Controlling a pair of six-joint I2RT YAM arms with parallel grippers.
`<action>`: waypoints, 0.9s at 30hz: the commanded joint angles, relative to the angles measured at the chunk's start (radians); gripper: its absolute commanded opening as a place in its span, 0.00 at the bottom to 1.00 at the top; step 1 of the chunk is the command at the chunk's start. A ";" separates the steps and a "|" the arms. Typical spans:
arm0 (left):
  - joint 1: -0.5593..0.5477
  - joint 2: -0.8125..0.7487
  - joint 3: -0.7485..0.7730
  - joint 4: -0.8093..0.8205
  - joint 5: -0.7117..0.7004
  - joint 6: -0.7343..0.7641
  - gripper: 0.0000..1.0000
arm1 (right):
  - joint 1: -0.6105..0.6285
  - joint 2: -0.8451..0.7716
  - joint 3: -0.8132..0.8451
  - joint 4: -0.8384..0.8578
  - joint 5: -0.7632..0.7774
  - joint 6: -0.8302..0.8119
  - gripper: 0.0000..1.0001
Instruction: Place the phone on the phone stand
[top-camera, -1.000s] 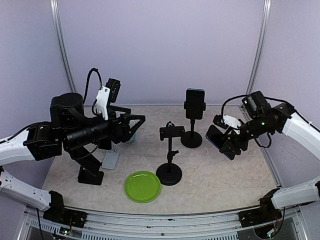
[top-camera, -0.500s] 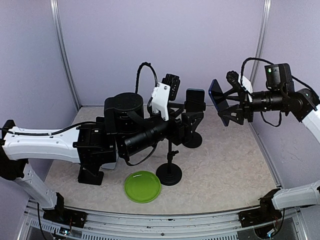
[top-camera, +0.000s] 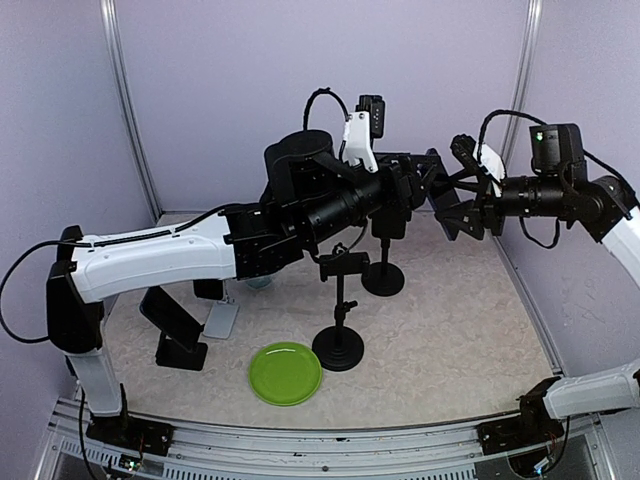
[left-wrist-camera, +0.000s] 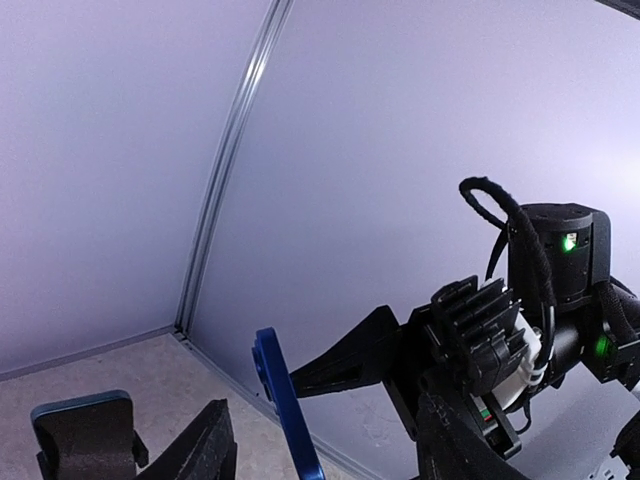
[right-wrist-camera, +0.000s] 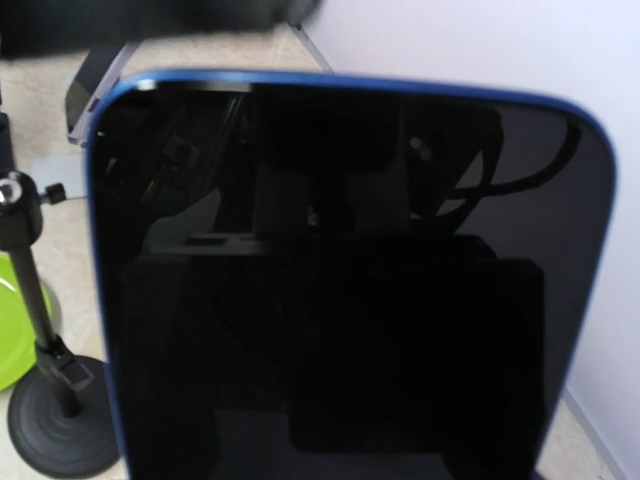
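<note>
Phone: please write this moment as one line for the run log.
phone: in air, gripped by right fingers | left fingers: open, one each side of phone, no contact seen | near stand: empty

The walls (top-camera: 320, 80) are pale purple and plain, at the back and on both sides. A thin shiny pole (top-camera: 127, 110) stands in each back corner. The table (top-camera: 450, 340) is light tan with faint swirly marks. A metal rail (top-camera: 330, 440) runs along its near edge. The light is soft and even.
</note>
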 joint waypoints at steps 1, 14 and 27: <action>-0.001 0.045 0.046 0.016 0.091 -0.032 0.58 | 0.005 -0.040 -0.006 0.072 0.022 -0.005 0.53; 0.035 0.114 0.074 0.074 0.184 -0.085 0.36 | 0.005 -0.042 -0.013 0.082 -0.008 0.013 0.52; 0.041 0.177 0.151 0.048 0.180 -0.087 0.16 | 0.005 -0.045 -0.021 0.101 0.005 0.035 0.50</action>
